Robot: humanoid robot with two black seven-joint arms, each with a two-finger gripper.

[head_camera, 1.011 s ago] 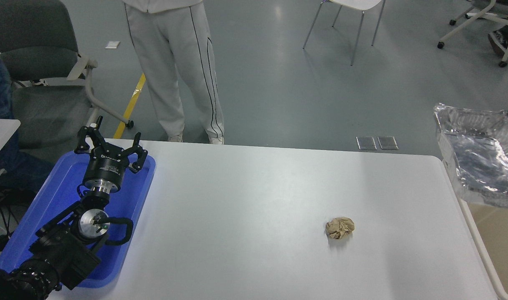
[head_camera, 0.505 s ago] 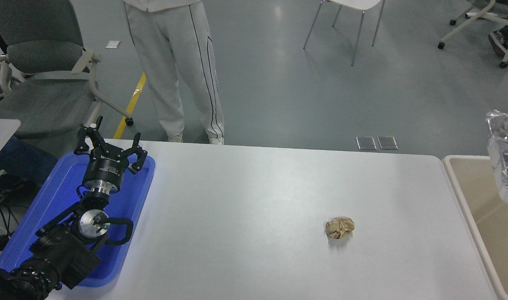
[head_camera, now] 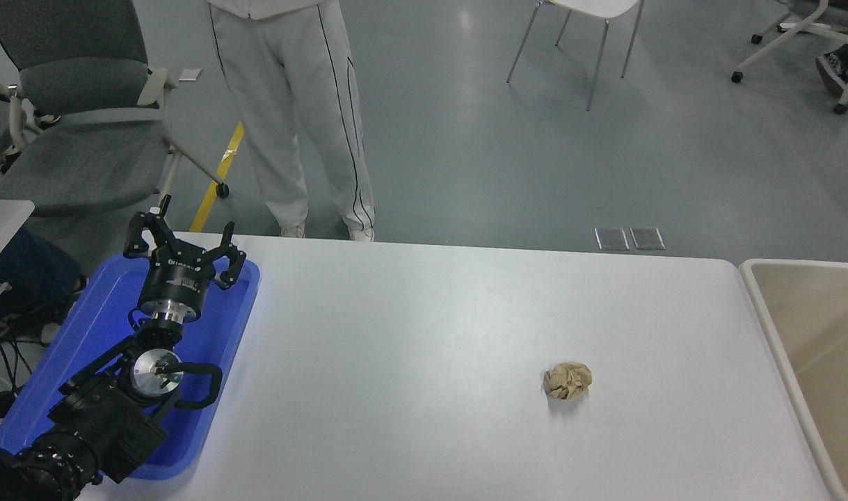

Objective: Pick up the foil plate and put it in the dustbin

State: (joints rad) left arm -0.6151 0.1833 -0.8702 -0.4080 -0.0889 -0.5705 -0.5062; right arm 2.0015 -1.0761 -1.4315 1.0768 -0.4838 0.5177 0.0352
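At 8 o'clock the left gripper (head_camera: 182,239) hangs spread wide over the blue tray (head_camera: 69,355), a crumpled paper ball (head_camera: 568,380) lies at 5 o'clock, the dustbin (head_camera: 768,306) stands at 3 o'clock, and a person (head_camera: 291,118) stands at 11 o'clock.

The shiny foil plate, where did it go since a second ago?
It slid off to the right over the dustbin and is out of sight now. The left gripper over the blue tray, the paper ball and the standing person stayed put.
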